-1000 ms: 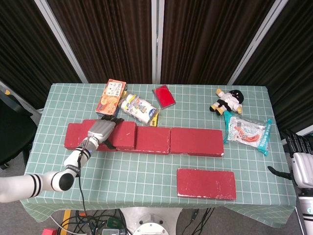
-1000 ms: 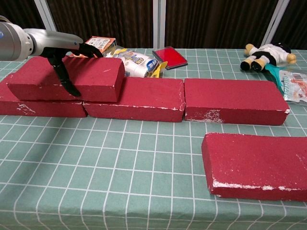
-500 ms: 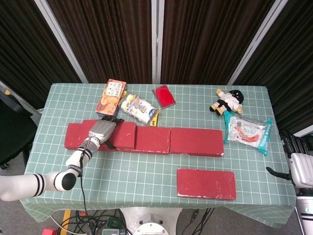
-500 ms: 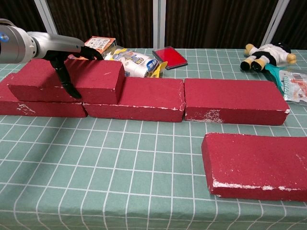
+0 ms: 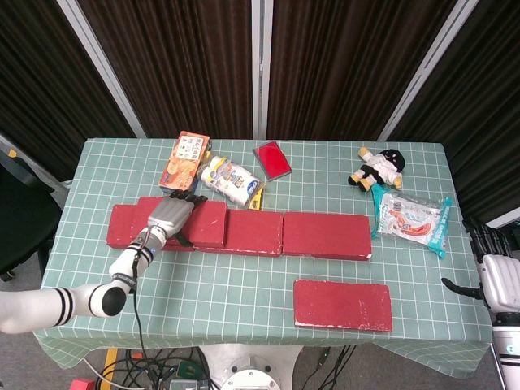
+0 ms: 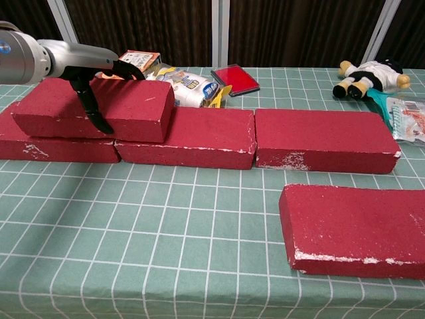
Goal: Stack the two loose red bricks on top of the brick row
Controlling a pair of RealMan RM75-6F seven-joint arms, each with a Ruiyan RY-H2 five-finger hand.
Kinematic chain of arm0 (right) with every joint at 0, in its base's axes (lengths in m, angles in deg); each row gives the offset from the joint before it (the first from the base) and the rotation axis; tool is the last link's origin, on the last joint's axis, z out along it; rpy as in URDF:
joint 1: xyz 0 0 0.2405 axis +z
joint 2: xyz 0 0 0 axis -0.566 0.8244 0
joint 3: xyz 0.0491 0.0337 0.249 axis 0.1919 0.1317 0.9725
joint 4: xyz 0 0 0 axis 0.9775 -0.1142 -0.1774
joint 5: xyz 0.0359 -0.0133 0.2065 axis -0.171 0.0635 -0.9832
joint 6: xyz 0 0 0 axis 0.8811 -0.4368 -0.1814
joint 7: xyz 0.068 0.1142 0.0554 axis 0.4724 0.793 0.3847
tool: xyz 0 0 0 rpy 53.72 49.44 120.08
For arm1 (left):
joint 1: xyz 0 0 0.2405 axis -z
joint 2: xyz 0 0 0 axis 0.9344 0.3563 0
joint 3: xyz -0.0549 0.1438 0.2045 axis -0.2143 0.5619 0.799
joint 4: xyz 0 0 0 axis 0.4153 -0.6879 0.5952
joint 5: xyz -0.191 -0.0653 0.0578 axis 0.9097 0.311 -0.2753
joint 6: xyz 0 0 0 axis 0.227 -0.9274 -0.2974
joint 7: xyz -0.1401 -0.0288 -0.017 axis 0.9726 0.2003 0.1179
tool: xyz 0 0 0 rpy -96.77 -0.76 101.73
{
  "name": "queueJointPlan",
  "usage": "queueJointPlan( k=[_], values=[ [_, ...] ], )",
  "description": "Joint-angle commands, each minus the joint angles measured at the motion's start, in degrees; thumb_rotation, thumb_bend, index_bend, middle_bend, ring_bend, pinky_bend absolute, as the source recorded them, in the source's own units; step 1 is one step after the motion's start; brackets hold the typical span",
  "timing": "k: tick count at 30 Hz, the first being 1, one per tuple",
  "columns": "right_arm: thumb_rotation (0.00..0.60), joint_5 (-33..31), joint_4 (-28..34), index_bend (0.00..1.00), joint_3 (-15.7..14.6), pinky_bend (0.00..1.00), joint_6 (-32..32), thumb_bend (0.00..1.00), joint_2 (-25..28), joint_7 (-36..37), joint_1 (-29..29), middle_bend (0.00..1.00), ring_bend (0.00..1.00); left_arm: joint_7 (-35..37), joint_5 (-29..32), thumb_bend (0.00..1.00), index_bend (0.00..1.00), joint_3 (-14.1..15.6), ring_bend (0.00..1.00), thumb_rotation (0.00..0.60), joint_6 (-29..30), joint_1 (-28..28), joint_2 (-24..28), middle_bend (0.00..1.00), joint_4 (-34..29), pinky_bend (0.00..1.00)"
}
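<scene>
Left hand (image 6: 93, 83) grips the stacked brick (image 6: 99, 109) sitting on the brick row's (image 6: 219, 138) left end, thumb on its front face. The other loose brick (image 6: 355, 229) lies well off to that hand's right, by the counter's (image 6: 166, 266) near edge. Chalky, chipped edges. Right hand (image 5: 496, 272) hangs off-counter, fingers apart, holding nothing.

Left hand (image 6: 99, 76) gripping a red brick (image 6: 93, 109) atop the brick row (image 6: 265, 139) near the table's (image 6: 166, 232) left edge, second loose brick (image 6: 355, 229) flat at the front right, plush doll (image 6: 368, 76) far right
</scene>
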Motion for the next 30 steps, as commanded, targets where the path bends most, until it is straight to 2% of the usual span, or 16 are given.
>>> queueJointPlan(
  k=[1, 30],
  values=[
    [0.600, 0.0, -0.1, 0.00, 0.0, 0.00, 0.0, 0.00, 0.0, 0.0, 0.0, 0.00, 0.00, 0.3, -0.2, 0.13, 0.15, 0.1, 0.00, 0.600, -0.1, -0.1, 0.1, 0.24, -0.1, 0.00],
    [0.600, -0.4, -0.2, 0.00, 0.2, 0.00, 0.0, 0.00, -0.1, 0.2, -0.1, 0.00, 0.00, 2.5, -1.5, 0.13, 0.15, 0.5, 0.00, 0.600, -1.3, -0.6, -0.8, 0.22, 1.8, 0.00]
  ],
)
